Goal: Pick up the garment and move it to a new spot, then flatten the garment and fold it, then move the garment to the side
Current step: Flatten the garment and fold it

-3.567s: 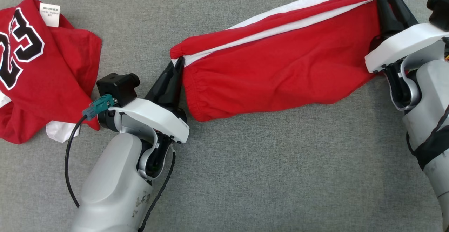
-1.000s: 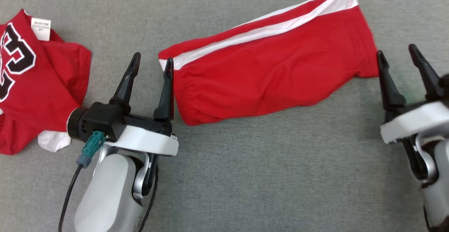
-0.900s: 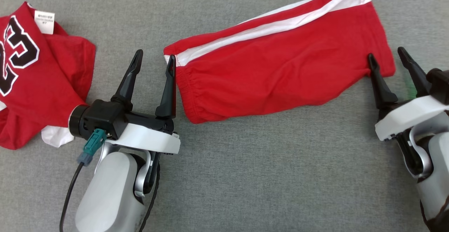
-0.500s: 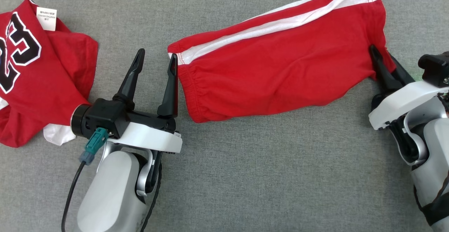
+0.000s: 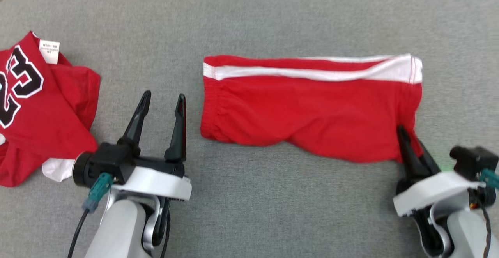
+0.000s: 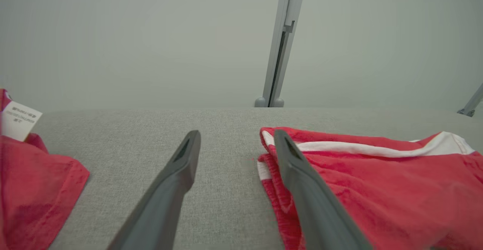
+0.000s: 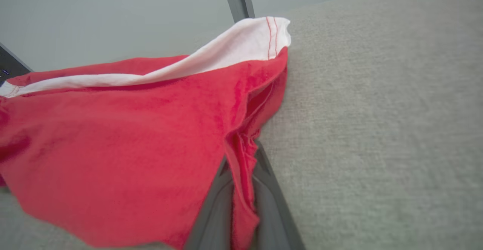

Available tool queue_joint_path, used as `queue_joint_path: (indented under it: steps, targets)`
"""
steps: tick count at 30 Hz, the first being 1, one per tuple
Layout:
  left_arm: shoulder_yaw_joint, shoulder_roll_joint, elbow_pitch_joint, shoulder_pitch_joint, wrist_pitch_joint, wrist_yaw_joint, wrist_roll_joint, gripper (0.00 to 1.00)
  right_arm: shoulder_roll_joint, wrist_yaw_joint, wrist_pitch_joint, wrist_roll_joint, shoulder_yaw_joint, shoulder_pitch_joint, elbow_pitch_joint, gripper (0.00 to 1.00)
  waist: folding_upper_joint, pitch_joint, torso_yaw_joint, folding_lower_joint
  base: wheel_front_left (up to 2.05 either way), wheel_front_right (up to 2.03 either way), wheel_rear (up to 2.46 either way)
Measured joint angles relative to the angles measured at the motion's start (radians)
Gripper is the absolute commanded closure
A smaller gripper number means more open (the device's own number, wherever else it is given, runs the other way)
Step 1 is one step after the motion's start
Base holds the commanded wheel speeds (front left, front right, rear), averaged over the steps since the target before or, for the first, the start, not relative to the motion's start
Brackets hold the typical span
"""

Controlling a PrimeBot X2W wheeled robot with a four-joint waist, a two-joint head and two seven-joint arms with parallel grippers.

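1. Grey fabric surface (image 5: 273,203) carried the red shorts (image 5: 312,110), spread flat mid-way across.
2. Right gripper (image 5: 409,138) was pinched tight on their near right corner.
3. Left gripper (image 5: 163,95) gaped wide, empty, just beside the waistband.

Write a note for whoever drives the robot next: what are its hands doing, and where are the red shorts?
Right gripper: shut on the near right corner of the red shorts, cloth pinched between its fingers.
Left gripper: open, holding nothing, beside the shorts' left end.
Done: shorts lie fairly flat on the grey surface; red jersey crumpled far left.
Left: fold, then move aside.
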Motion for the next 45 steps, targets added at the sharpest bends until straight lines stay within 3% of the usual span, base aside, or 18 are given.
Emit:
queue_joint_path:
  steps: [10,21,26,34,36,39,40,45]
  targets:
    - [-0.006,0.020,-0.034,0.133,0.015,0.009,-0.002,0.00,0.018,0.000,-0.009,-0.024,-0.098,0.145,0.009,1.00,0.0000,-0.114,-0.044,0.0000,0.00,0.00,0.00]
    - [-0.021,0.023,-0.067,0.164,0.037,0.018,-0.009,0.00,-0.014,0.000,-0.052,-0.020,-0.110,0.106,0.092,1.00,0.0000,-0.150,-0.040,0.0000,0.00,0.00,0.00]
    - [-0.030,0.023,-0.073,0.164,0.037,0.019,-0.017,0.00,-0.034,0.000,-0.032,-0.026,-0.074,0.050,0.060,1.00,0.0000,-0.153,-0.024,0.0000,0.00,0.00,0.00]
    - [-0.039,0.019,-0.069,0.162,0.032,0.024,-0.021,0.00,-0.007,-0.001,0.069,-0.060,0.066,-0.049,-0.121,1.00,0.0000,-0.163,0.008,0.0000,0.00,0.00,0.00]
    - [-0.045,0.016,-0.062,0.160,0.028,0.025,-0.029,0.00,0.026,-0.001,0.112,-0.057,0.156,-0.088,-0.168,1.00,0.0000,-0.164,0.025,0.0000,0.00,0.00,0.00]
    - [-0.051,0.014,-0.056,0.153,0.024,0.025,-0.032,0.00,0.055,-0.001,0.131,-0.044,0.212,-0.106,-0.177,1.00,0.0000,-0.163,0.039,0.0000,0.00,0.00,0.00]
    - [-0.060,0.012,-0.051,0.143,0.023,0.024,-0.036,0.00,0.073,-0.001,0.144,-0.024,0.279,-0.112,-0.167,1.00,-0.0001,-0.160,0.052,0.0000,0.00,0.00,0.00]
    - [-0.078,0.005,-0.037,0.130,0.015,0.021,-0.037,0.00,0.096,-0.001,0.171,-0.005,0.367,-0.112,-0.071,1.00,0.0000,-0.143,0.081,0.0000,0.00,0.00,0.00]
